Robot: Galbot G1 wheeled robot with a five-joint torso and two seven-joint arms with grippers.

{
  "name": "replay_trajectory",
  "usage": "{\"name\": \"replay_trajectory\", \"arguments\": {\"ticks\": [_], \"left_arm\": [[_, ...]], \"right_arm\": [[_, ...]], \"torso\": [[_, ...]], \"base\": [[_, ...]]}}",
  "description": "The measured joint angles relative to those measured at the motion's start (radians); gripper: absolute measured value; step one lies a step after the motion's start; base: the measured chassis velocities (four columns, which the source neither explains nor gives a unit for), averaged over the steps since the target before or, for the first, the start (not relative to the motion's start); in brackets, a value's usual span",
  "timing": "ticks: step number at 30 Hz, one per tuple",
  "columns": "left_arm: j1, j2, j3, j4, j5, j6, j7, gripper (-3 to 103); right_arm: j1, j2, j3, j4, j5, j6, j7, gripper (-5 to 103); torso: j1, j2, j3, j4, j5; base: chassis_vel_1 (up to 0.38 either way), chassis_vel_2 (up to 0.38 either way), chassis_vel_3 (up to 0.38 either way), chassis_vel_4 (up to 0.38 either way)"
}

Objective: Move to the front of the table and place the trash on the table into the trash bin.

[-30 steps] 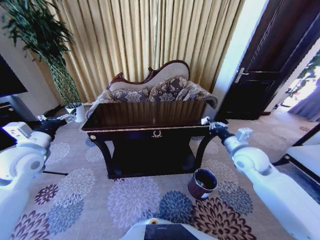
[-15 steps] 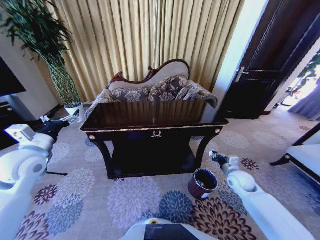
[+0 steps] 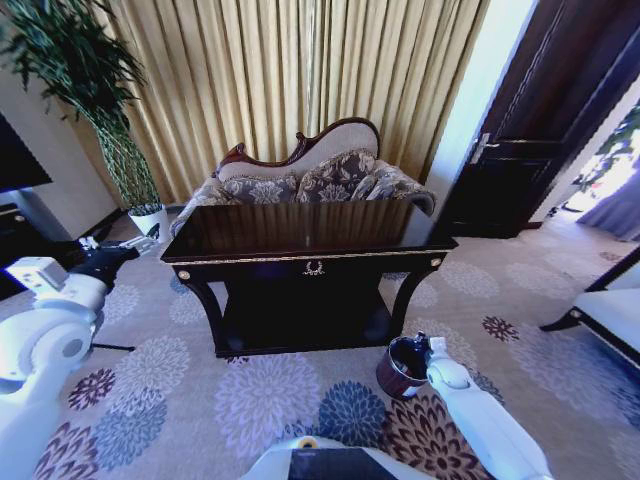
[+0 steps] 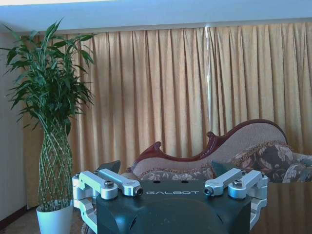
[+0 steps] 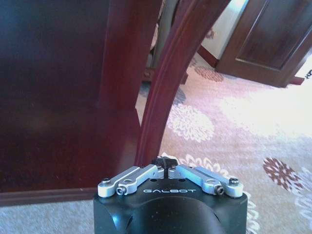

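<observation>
Right gripper (image 3: 420, 345): hangs low at the rim of the trash bin (image 3: 405, 367), by the table's curved leg (image 5: 163, 92); in the wrist view its fingers meet, clenched on a small whitish scrap.
Why there: probably the spot for a drop into the bin, as a small whitish scrap shows at the tips.
Left gripper (image 3: 140, 241): raised off the table's left end, near the white plant pot (image 3: 150, 222); fingers released, spread wide and empty.
Trash: none visible on the glossy dark tabletop (image 3: 300, 226), so it may be the scrap in the right gripper.
Surface: floral carpet (image 3: 150, 400) under the table.
Room: gold curtains (image 3: 300, 70), sofa (image 3: 320, 180), dark door (image 3: 540, 120).
</observation>
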Motion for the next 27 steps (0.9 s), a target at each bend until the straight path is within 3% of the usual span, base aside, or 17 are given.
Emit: {"name": "replay_trajectory", "arguments": {"ticks": [4, 8, 10, 12, 13, 14, 16, 19, 20, 27], "left_arm": [[0.006, 0.002, 0.0, 0.0, 0.0, 0.0, 0.0, 100], [0.004, 0.006, 0.003, -0.001, 0.0, -0.002, 0.001, 100], [0.002, 0.007, 0.005, 0.0, 0.0, -0.002, 0.001, 100], [-0.004, 0.008, 0.012, 0.004, -0.001, -0.003, 0.001, 100], [-0.005, 0.008, 0.014, 0.005, -0.001, -0.003, 0.001, 100], [-0.007, 0.006, 0.017, 0.006, -0.001, -0.004, 0.001, 100], [-0.007, 0.005, 0.018, 0.006, -0.001, -0.004, 0.001, 100], [-0.005, 0.002, 0.016, 0.006, -0.001, -0.004, 0.001, 100], [-0.005, 0.002, 0.016, 0.006, -0.001, -0.004, 0.001, 100], [-0.001, 0.002, 0.01, 0.006, -0.003, -0.004, 0.002, 100]], "right_arm": [[0.02, 0.015, 0.009, -0.042, -0.023, 0.004, 0.012, -2], [0.024, 0.012, 0.016, -0.047, -0.029, 0.004, 0.016, 19], [0.024, 0.011, 0.017, -0.046, -0.029, 0.005, 0.016, 19], [0.023, 0.008, 0.017, -0.041, -0.029, 0.004, 0.017, 30], [0.023, 0.007, 0.017, -0.039, -0.029, 0.005, 0.017, 30], [0.02, 0.004, 0.017, -0.035, -0.028, 0.004, 0.017, 41], [0.019, 0.003, 0.017, -0.034, -0.028, 0.004, 0.017, 41], [0.014, 0.0, 0.017, -0.022, -0.022, -0.001, 0.017, 57], [0.014, 0.0, 0.017, -0.022, -0.022, -0.001, 0.017, 57], [0.003, -0.002, 0.017, 0.002, -0.006, -0.02, 0.017, 84]], "torso": [[0.0, 0.0, 0.0, 0.0, -0.0001], [0.0, 0.0, 0.0, -0.0001, 0.0], [0.0, 0.0, 0.0, -0.0001, -0.0001], [0.0, 0.0, 0.0, -0.0001, -0.0001], [0.0, 0.0, 0.0, -0.0001, -0.0001], [0.0, 0.0, 0.0, -0.0001, -0.0001], [0.0, 0.0, 0.0, -0.0001, -0.0001], [0.0, 0.0, 0.0, 0.0, -0.0001], [0.0, 0.0, 0.0, 0.0, -0.0001], [0.0, 0.0, 0.0, 0.0, -0.0001]], "base": [[0.0, 0.0, 0.0, 0.0], [0.0, 0.0, 0.0, 0.0], [0.0, 0.0, 0.0, 0.0], [0.0, 0.0, 0.0, 0.0], [0.0, 0.0, 0.0, 0.0], [0.0, 0.0, 0.0, 0.0], [0.0, 0.0, 0.0, 0.0], [0.0, 0.0, 0.0, 0.0], [0.0, 0.0, 0.0, 0.0], [0.0, 0.0, 0.0, 0.0]]}}
